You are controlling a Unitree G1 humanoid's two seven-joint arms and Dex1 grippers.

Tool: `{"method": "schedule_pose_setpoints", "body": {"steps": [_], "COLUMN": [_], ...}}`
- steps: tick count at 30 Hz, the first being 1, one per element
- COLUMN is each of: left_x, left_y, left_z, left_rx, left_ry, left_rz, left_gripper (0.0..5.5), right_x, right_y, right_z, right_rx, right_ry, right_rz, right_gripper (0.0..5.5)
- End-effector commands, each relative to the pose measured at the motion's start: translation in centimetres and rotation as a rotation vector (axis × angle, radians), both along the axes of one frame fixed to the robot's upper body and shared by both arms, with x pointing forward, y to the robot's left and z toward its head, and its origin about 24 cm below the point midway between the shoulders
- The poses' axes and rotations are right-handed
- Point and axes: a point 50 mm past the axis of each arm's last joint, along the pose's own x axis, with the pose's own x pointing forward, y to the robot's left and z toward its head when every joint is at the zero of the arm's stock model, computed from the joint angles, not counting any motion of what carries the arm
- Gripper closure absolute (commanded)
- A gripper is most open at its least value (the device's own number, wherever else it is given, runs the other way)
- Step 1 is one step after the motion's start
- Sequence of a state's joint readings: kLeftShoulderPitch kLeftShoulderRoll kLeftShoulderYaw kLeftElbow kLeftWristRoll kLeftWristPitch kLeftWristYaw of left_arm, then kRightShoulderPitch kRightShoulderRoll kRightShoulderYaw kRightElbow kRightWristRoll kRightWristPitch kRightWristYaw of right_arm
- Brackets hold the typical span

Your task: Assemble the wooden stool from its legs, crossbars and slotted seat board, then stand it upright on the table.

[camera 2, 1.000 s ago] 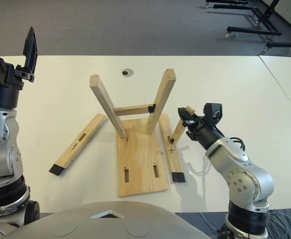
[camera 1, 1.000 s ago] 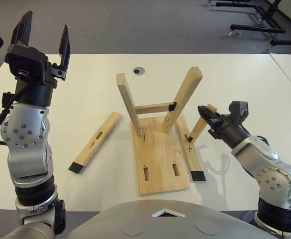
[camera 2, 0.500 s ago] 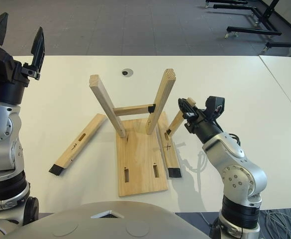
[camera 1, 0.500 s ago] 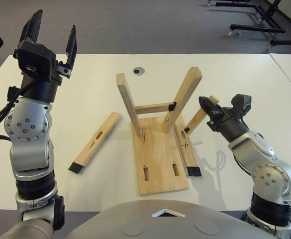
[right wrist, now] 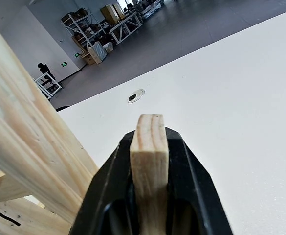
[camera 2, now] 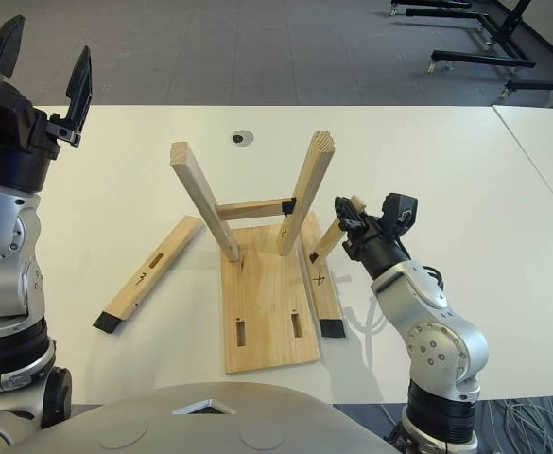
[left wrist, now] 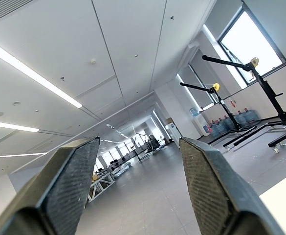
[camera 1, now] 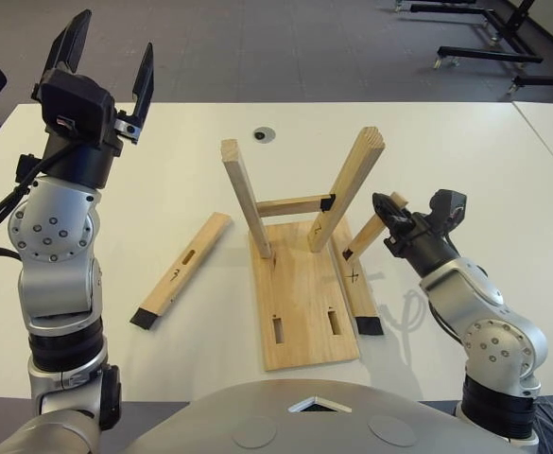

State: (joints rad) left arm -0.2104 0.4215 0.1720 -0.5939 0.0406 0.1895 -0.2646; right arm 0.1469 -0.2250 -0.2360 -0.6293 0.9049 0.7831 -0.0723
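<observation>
Right gripper (camera 1: 390,214), clenched on crossbar (camera 1: 369,235), shifted inward toward seat board (camera 1: 300,303) mid-desk. Bar's lower end meets loose leg (camera 1: 356,288); joint likely pending. Left gripper (camera 1: 113,40) released, aloft over the desk's left edge.

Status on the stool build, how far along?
Done: two legs stand in the seat board, joined by one crossbar. In hand: right gripper shut on the second crossbar, its lower end by the right loose leg; left gripper raised, open, empty. Left: fit that crossbar and both loose legs, the left loose leg included, then turn the stool upright.
</observation>
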Motion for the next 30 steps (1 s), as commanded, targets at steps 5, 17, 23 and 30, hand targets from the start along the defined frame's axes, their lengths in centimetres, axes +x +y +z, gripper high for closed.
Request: {"method": "schedule_pose_setpoints", "body": {"steps": [5,17,23,30], "left_x": [0.5,0.9,1.0,1.1], "left_y": [-0.3,-0.5,-0.7,-0.5], "left_z": [0.3,0.4,0.4,0.2], "left_rx": [0.027,0.036,0.039,0.031], "left_ry": [-0.002,-0.007,-0.013,-0.019], "left_rz": [-0.027,-0.049,-0.058,-0.054], "left_gripper": [2.53,2.53,2.53,2.53], "right_x": [0.4,0.1,0.0,-0.3], "right_y": [-0.3,-1.1,-0.3,-2.0], "right_z": [-0.3,-2.1,-2.0,-4.3], "right_rx": [-0.064,-0.117,-0.293,-0.401], "right_ry": [-0.028,-0.016,-0.114,-0.156], "right_rz": [-0.039,-0.056,0.035,0.043], "right_gripper": [5.11,5.11,5.11,5.11]}}
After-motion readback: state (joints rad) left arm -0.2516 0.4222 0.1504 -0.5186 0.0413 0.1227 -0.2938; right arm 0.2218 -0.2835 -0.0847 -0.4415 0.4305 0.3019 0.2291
